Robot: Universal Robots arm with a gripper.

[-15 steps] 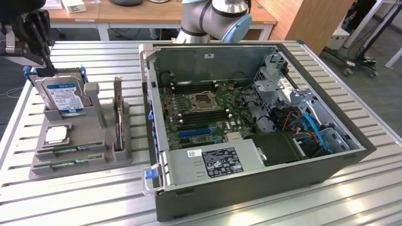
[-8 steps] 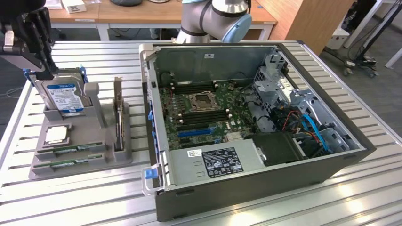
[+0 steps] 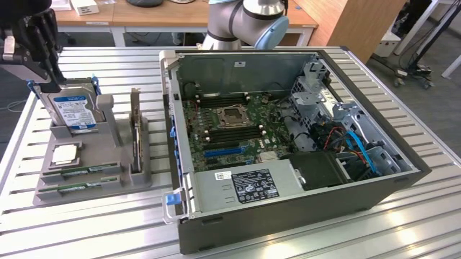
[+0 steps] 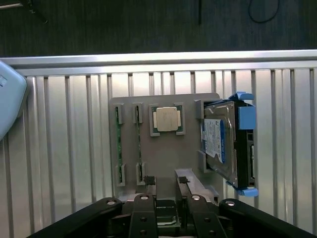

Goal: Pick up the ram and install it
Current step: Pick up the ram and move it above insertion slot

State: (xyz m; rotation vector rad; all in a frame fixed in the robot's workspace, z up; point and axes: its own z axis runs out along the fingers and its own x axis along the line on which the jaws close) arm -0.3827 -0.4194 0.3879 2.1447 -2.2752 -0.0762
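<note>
Ram (image 3: 79, 171) stands on edge in a slot of the grey holder (image 3: 137, 178), with a second stick (image 3: 72, 188) just beside it (both at the end of the holder away from the upright hard drive (image 3: 74, 110)). That holder sits on the slatted table (image 3: 86, 226) toward its edge at the exterior view's left, beside the open computer case (image 3: 288, 216). Above the holder the jaws hang apart, gripping nothing, well clear of both sticks.

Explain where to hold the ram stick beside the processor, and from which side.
Best pinch the ram stick at mid-length across its flat faces, coming from straight above: it stands on edge in the grey holder, whose clips cover both ends.
</note>
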